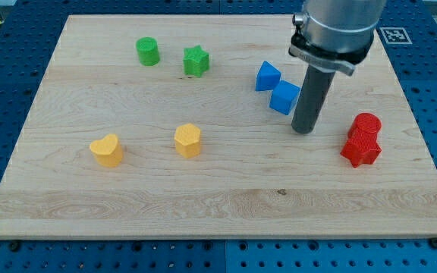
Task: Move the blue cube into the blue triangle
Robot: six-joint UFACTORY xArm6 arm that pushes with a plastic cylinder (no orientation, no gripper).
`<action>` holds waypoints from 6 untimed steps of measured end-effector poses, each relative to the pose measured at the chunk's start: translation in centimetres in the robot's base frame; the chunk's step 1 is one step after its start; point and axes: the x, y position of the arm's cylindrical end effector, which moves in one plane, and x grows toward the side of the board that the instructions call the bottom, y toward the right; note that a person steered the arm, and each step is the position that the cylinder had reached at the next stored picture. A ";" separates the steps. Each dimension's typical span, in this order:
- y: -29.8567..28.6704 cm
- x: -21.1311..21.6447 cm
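Observation:
The blue cube lies on the wooden board right of centre, in the upper half of the view. The blue triangle sits just above and left of it, and the two touch or nearly touch. My tip rests on the board just below and right of the blue cube, close to its lower right side; I cannot tell if it touches.
A green cylinder and a green star sit at the upper left. A yellow heart and a yellow hexagon lie lower left. Two red blocks stand together at the right. The board ends on blue pegboard.

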 end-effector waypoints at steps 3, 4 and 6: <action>-3.0 -5.0; -3.8 -3.8; -15.9 -1.9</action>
